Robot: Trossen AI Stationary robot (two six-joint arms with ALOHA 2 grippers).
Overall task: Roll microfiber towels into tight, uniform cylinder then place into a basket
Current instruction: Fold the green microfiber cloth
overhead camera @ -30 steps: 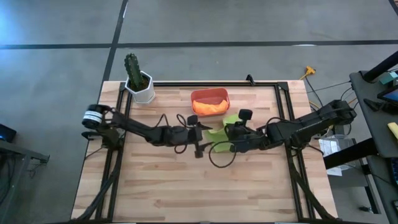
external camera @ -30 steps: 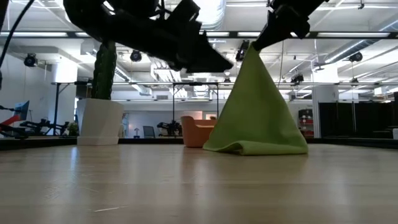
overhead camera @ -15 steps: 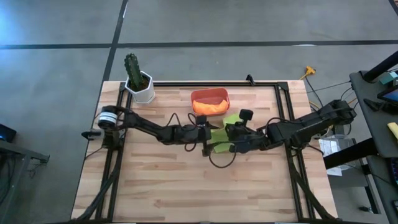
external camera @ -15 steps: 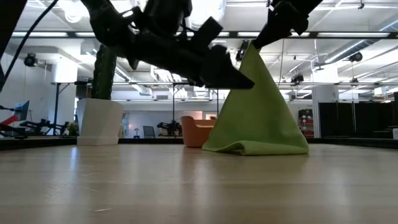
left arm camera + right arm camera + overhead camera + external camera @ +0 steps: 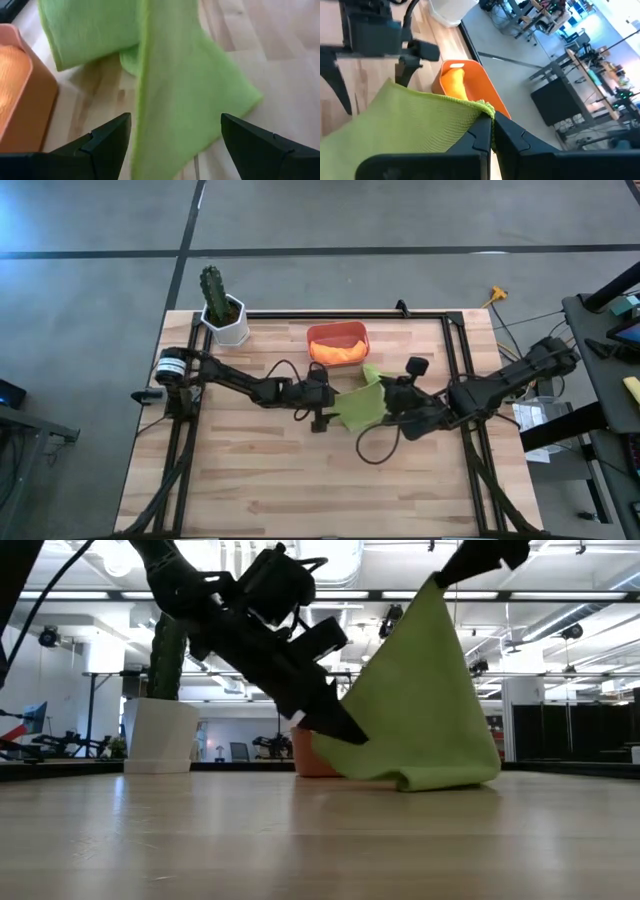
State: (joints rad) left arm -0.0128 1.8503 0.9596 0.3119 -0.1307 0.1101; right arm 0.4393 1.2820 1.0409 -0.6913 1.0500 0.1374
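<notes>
The lime green towel hangs as a slanted sheet from my right gripper, which is shut on it high above the table; its lower fold rests on the wood. My left gripper is open and tipped down at the towel's left lower edge, with one finger on either side of the hanging cloth; I cannot tell whether it touches. The orange towel lies in the salmon-red basket just beyond. My right gripper pinches the green towel's top corner between its two fingers, at the hemmed edge. The cloth hangs below the fingers and is drawn taut down to the fold on the table.
A white pot with a green cactus stands at the far left corner. The basket sits close beside the left gripper. Bare wood stretches over the near half. A black cable loops under the right arm.
My right gripper has gone toward the table's right edge and a little up, pulling the green towel from a cone into a slanted sheet; its lower fold has stayed on the table. My left gripper has sunk, tipped downward and come in at the towel's left lower edge.
</notes>
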